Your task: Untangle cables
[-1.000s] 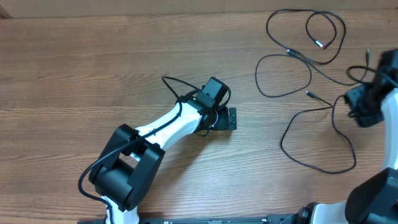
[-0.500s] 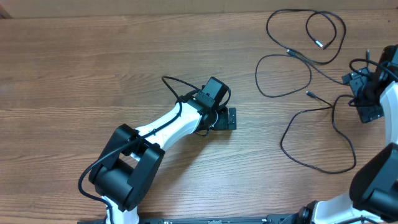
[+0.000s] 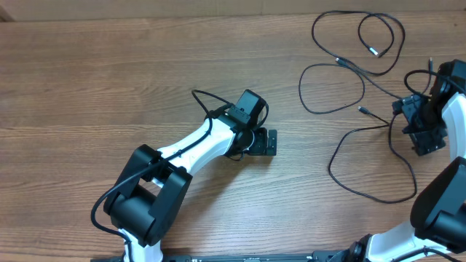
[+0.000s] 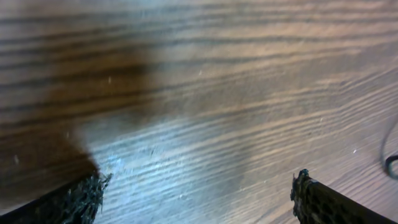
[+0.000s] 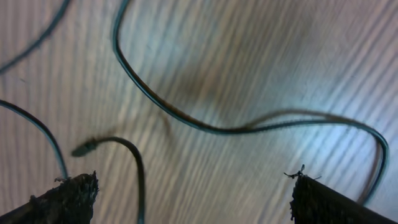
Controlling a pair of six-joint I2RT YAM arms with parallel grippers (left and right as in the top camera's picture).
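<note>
While both arms stand over the wooden table (image 3: 109, 73), the cables (image 3: 339, 61) lie spread on its far right part, beside the right arm and well apart from the left arm. They are thin, black, flexible cords, about as thin as the wires on the arms, laid in loose rounded loops that cross one another towards the far right corner. One plug tip (image 3: 375, 52), small and pale, ends inside the uppermost loop. A wide open loop lies nearest the front edge, and its cord runs up past the right gripper (image 3: 413, 127).

From the right wrist, a cord (image 5: 217, 130) snakes across the pale wood in a long wave with a faint sheen along its length. A short end at the left bears a small tapered tip (image 5: 84, 148). The right gripper (image 5: 193, 186) hangs above these cords with its jaws spread to their full width, and nothing is held between them.

The left gripper (image 3: 266, 140) sits near the middle of the table. Seen from its wrist, the left gripper (image 4: 196, 193) has its jaws equally wide apart, with only bare wood grain between the fingers (image 4: 68, 202).
</note>
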